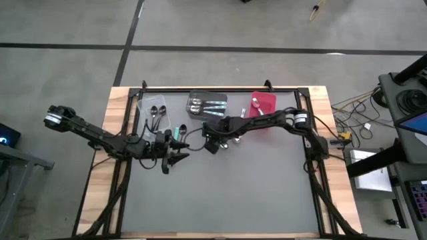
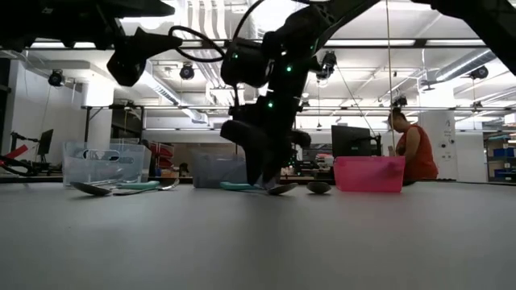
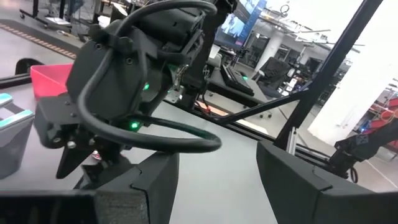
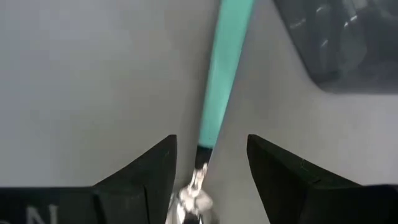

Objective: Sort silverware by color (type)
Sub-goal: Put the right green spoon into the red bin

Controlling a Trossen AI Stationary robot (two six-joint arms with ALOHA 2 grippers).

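Seen from above, my right gripper (image 1: 212, 142) sits low over the grey table (image 1: 267, 193) just below the dark grey bin (image 1: 207, 105); my left gripper (image 1: 175, 156) rests nearby. A clear bin (image 1: 153, 108) and red bin (image 1: 263, 105) flank it

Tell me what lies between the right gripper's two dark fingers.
A teal-handled silver spoon lies on the grey table between the open right gripper fingers, untouched; the right wrist view shows it.

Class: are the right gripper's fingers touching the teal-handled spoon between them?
Apart. In the right wrist view the teal-handled spoon lies between the right gripper's open fingers with grey table visible either side.
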